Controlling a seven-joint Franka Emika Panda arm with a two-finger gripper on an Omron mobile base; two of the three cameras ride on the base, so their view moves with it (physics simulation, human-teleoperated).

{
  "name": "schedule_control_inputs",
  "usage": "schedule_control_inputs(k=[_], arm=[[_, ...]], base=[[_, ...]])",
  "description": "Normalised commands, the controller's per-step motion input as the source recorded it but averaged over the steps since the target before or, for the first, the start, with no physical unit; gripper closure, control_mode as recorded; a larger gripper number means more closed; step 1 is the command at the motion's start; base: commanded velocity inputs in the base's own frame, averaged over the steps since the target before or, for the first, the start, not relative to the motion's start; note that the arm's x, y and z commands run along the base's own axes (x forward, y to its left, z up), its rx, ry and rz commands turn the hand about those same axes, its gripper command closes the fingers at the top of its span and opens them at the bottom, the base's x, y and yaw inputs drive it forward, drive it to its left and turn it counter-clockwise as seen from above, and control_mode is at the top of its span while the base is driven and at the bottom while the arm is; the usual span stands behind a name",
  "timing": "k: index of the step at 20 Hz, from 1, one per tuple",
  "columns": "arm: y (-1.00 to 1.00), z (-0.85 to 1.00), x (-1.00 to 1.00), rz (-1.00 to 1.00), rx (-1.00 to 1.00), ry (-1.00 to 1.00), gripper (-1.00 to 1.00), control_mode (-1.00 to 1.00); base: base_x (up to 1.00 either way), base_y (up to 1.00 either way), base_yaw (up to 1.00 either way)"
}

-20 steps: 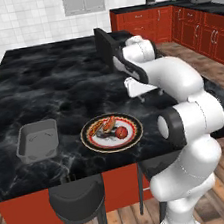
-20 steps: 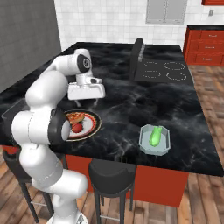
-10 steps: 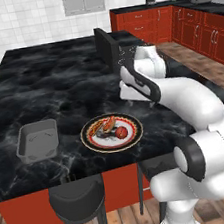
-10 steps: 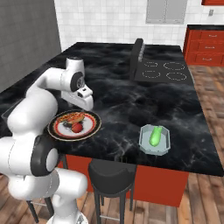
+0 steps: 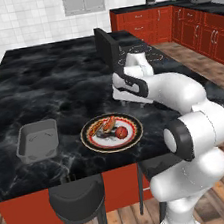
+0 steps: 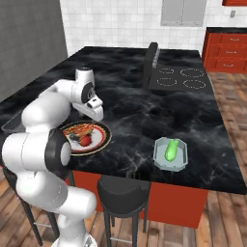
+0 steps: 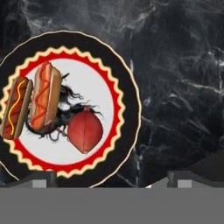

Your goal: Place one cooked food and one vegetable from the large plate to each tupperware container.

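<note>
On the black marble desk [image 5: 55, 86], near its front edge, sits the plate [image 5: 112, 132], red-rimmed with a white centre. It holds two hot dogs [image 7: 43, 94] side by side, a round red vegetable [image 7: 85, 130] just beside them, and something dark and stringy [image 7: 65, 109] underneath. To the plate's left in the left base view lies the grey tub [image 5: 37, 140], with nothing to be seen inside it. Far off to the right, well apart from the plate, stands the pale tub [image 6: 171, 154] with a green vegetable [image 6: 171, 150] lying in it. Above the desk just beyond the plate's far right rim hangs the gripper [image 5: 129, 100], its fingers [image 7: 41, 178] spread wide and holding nothing. From the hand view, the plate lies left of centre, with bare marble to its right. At the far side of the desk is a cooktop [image 6: 183, 79], and two dark stools [image 5: 78, 197] stand in front.
</note>
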Motion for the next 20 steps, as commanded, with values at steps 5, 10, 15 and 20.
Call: schedule_control_inputs(k=[5,10,15,20], arm=[[0.10,-0.31,0.59,0.00,0.00,0.01,-1.00,-1.00],[0.30,-0.40,0.25,0.00,0.00,-0.01,-1.00,-1.00],[0.15,-0.57,0.04,0.00,0.00,-0.03,-1.00,-1.00],[0.09,-0.62,0.17,0.00,0.00,-0.07,-1.00,-1.00]], base=[[0.00,0.00,0.00],[0.00,0.00,0.00],[0.00,0.00,0.00],[0.00,0.00,0.00]])
